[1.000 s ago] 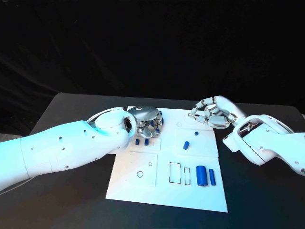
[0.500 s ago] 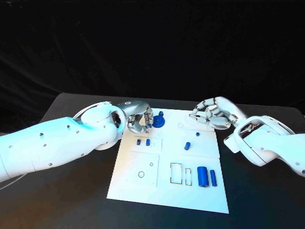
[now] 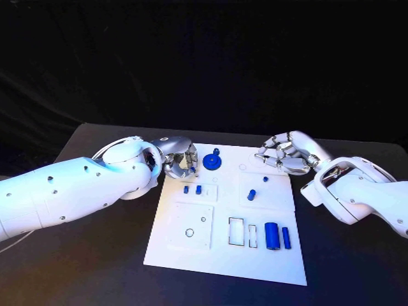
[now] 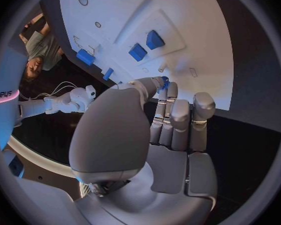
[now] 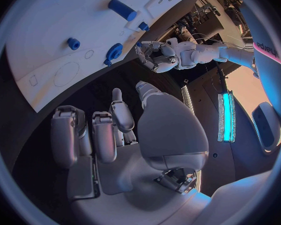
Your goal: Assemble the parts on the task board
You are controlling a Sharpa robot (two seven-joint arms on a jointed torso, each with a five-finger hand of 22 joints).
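The left hand (image 3: 180, 164), fingers curled and perhaps pinching a small blue part (image 4: 165, 80), hovers at the task board's (image 3: 190, 255) far edge, the blue round part (image 3: 212, 162) just beside it; the right hand (image 3: 285, 153) hangs loosely curled, empty, farther off.

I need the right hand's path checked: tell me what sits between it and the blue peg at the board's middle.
In the head view, a small blue stud sits on the board, roughly on the line from the right hand to the peg. It looks low, so reaching from above would probably clear it.
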